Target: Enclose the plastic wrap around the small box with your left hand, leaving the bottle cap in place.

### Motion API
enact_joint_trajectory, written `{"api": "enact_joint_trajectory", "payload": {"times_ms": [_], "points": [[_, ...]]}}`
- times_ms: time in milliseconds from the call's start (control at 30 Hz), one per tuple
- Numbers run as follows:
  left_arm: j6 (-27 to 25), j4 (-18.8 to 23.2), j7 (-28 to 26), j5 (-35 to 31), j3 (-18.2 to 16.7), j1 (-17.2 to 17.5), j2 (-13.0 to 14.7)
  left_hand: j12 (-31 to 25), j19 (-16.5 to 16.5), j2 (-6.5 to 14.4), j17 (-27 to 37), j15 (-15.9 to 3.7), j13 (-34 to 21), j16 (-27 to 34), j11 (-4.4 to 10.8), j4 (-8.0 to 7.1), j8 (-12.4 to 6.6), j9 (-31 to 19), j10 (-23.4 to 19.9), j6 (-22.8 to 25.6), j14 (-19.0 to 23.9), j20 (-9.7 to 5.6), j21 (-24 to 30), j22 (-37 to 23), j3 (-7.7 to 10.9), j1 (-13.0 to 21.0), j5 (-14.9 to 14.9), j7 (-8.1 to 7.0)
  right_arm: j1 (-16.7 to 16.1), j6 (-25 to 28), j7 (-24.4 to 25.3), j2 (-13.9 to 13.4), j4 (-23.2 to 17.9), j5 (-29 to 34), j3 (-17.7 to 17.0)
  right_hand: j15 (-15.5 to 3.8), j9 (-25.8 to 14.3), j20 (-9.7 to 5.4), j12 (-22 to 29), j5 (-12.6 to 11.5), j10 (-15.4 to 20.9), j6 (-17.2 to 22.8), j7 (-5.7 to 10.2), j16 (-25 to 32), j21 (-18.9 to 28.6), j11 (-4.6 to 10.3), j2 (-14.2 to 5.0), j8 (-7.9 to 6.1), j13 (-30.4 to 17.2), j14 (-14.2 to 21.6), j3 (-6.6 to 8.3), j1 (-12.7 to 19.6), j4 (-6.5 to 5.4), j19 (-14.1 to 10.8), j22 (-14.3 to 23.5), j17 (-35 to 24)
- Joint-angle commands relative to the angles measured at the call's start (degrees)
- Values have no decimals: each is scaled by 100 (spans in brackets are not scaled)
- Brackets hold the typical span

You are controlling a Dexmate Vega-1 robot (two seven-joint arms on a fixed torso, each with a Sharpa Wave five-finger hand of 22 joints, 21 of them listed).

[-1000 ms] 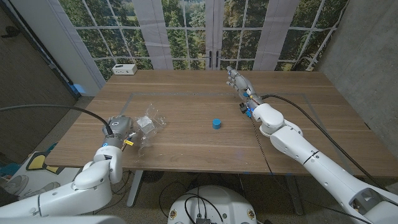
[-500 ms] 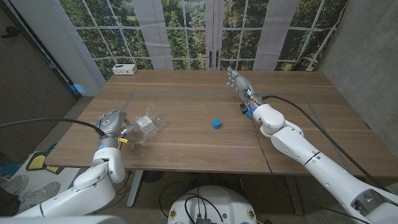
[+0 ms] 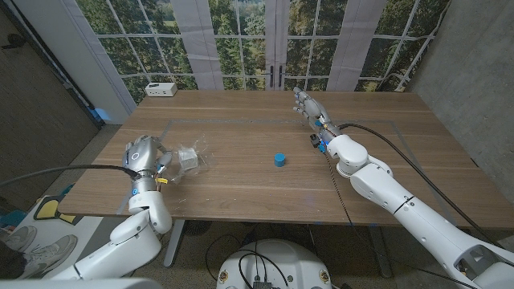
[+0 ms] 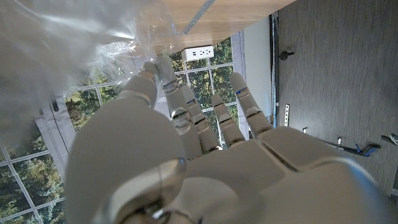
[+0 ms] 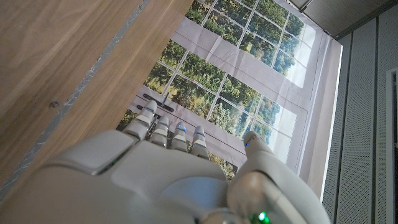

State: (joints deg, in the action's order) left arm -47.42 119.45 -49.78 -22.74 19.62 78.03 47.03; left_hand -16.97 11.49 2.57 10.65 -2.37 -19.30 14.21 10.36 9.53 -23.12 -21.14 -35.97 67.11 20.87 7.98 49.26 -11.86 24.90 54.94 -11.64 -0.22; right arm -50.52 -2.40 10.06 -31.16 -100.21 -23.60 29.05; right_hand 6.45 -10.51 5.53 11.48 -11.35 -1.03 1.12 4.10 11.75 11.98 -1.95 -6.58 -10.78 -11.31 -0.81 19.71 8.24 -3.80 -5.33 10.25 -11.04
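Big wooden tabletop (image 3: pixel 241 172) spread out in front of me, with a wall of windows (image 3: pixel 241 32) beyond its far edge showing green trees. My right arm (image 3: pixel 385 189) reaches in across the right side, and my right hand (image 3: pixel 307 104) is up near the far edge, fingers apart and straight, grasping nothing, well clear of everything else. From that wrist I see the backs of its fingers pointing toward the window panes, wood grain alongside.

Over on the left, my left hand (image 3: pixel 144 154) sits near the front-left part of the tabletop, just beside the wrap (image 3: pixel 191 156). The wrap is a crumpled clear sheet, bunched loosely around the box (image 3: pixel 189 158), a small white thing showing through the plastic. From the left wrist, my fingertips (image 4: pixel 163 71) are right at the edge of the clear film, which fills the space ahead of them; the thumb and index finger are closed together at the tips. Whether they actually pinch the plastic, I cannot tell: it looks like contact at the tips, no more.

The cap (image 3: pixel 279 160), small and blue, stands alone near the middle of the tabletop, apart from the wrap and from both hands. A white power strip (image 3: pixel 161 89) lies at the far-left corner
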Motion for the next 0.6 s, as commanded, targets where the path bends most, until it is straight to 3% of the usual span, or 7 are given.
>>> {"api": "enact_joint_trajectory", "payload": {"times_ms": [33,67,133,200,333,467,600], "points": [[-1004,6,1350,-350,811,-876,252,-44,50,-13,18,-441,-41,47,35,-24,46,-15,-68,7,101,9,49,-16,-86,21,37,-70,31,0,13,10,45,20,16,9,-21,4,8,17,12,5,11,-3,-10,-69,45,-24,-15,28,55,-18,-7,-25,16,-27],[-603,-191,914,-305,673,-749,90,-44,46,-23,17,-445,-44,46,39,-21,53,-7,-71,8,101,6,52,-15,-95,24,43,-64,35,-5,-10,4,55,5,12,5,-21,5,7,17,12,3,10,-4,-10,-69,45,-24,-15,28,56,-18,-7,-24,16,-27],[-1183,-106,1429,-525,1090,-1087,280,-32,7,-54,8,-449,-53,35,26,16,96,20,-53,-42,92,20,49,-11,-106,81,54,-80,34,36,20,17,59,-11,6,14,-21,6,7,17,12,5,10,-4,-9,-72,46,-24,-15,30,56,-17,-5,-29,16,-26],[-953,-266,1063,-541,1031,-1019,126,8,-21,-123,-1,-441,-70,19,7,63,125,51,35,-51,90,34,59,-5,-128,190,71,-155,63,21,-53,20,119,-43,19,15,-21,12,6,17,10,7,7,-4,-6,-76,47,-25,-15,32,57,-16,-4,-35,16,-25],[-1160,-250,1508,-525,1242,-1290,266,26,-37,-148,4,-428,-82,15,-2,58,116,26,70,-70,84,30,66,-2,-150,230,82,-180,115,-9,-87,63,207,-60,35,8,-21,6,7,17,11,17,3,-4,-5,-75,48,-29,-15,35,58,-15,-3,-38,16,-25],[-1454,-230,2298,-833,1962,-1815,671,52,-62,-152,20,-418,-98,12,-43,30,117,-3,131,-130,68,1,76,1,-183,257,94,-219,161,18,-119,57,234,-67,41,11,-22,9,6,17,8,24,-5,-3,-5,-81,50,-31,-15,40,58,-16,-2,-39,16,-25],[-1567,-547,1972,-1146,2178,-1950,405,45,-81,-148,31,-457,-111,24,-30,8,123,14,108,-130,91,-78,84,2,-210,267,100,-215,175,14,-119,64,280,-73,39,15,-22,10,5,17,7,23,-6,0,-6,-87,51,-30,-15,52,58,-15,-1,-39,16,-24]]}}
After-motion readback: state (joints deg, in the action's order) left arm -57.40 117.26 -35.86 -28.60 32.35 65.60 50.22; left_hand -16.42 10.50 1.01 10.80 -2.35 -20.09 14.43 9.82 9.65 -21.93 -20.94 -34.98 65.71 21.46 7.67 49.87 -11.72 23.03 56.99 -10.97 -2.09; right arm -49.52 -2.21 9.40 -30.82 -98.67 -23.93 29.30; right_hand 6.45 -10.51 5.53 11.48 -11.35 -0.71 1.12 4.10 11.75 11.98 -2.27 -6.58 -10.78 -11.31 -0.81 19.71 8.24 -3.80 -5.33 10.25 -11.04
